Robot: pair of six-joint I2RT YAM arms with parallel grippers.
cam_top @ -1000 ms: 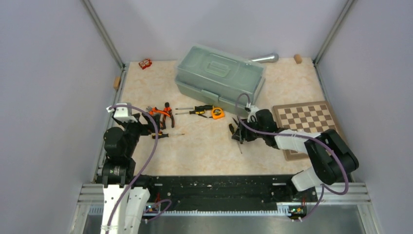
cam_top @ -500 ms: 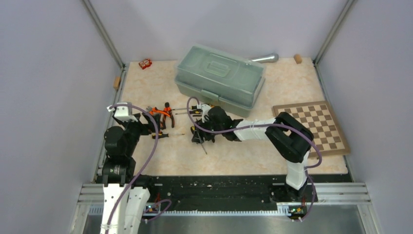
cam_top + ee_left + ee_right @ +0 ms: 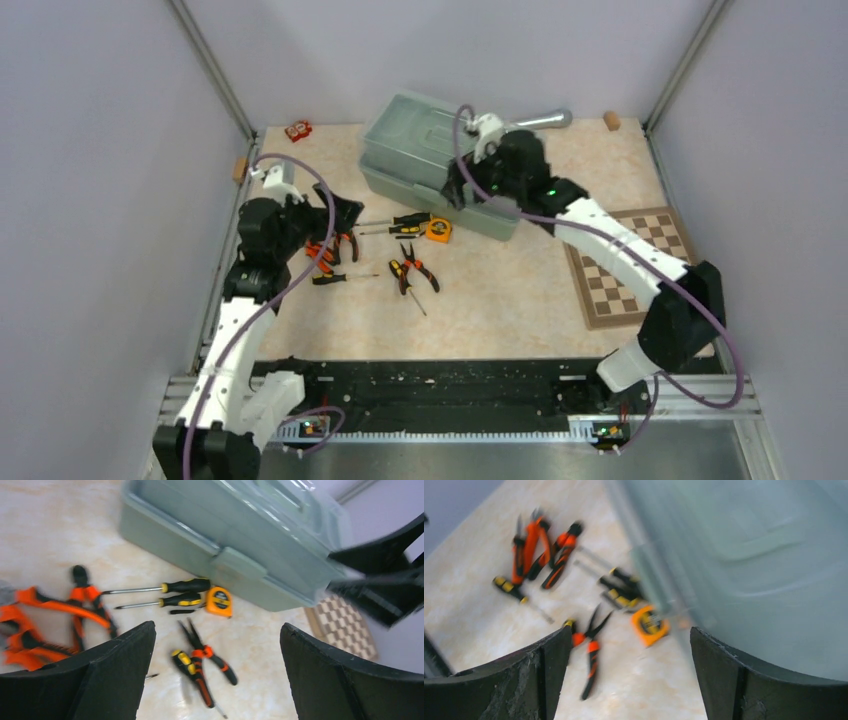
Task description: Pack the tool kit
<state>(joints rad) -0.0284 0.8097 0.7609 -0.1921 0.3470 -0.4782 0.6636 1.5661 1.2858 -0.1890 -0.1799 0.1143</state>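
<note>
**Now the box is shut and the tools lie on the table**

The table (image 3: 500, 300) is pale and holds everything. At the back stands the big green toolbox (image 3: 410, 140) with its see-through lid down. To the right lies a brown and cream chessboard (image 3: 612, 292), and the right arm reaches across it. A grey metal tube (image 3: 545, 119) pokes out behind the box.

The right hand (image 3: 626, 632) hangs over the front of the toolbox. Its two fingers are spread wide and there is nothing between them. I cannot tell if it touches the box.

The left hand (image 3: 216, 627) is up above the left side of the table, over the tools. Its fingers are spread wide too, and it holds nothing.

All the tools are outside the box, on the table in front of it. A bunch of orange pliers (image 3: 330, 245) lies on the left. One more pair of pliers (image 3: 413, 272) lies with a screwdriver, nearer the middle. Two yellow and black screwdrivers (image 3: 410, 222) lie side by side just in front of the box. Another screwdriver (image 3: 335, 278) lies near the bunch of pliers. The small orange tape measure (image 3: 437, 229) sits at the handle end of the two screwdrivers.
</note>
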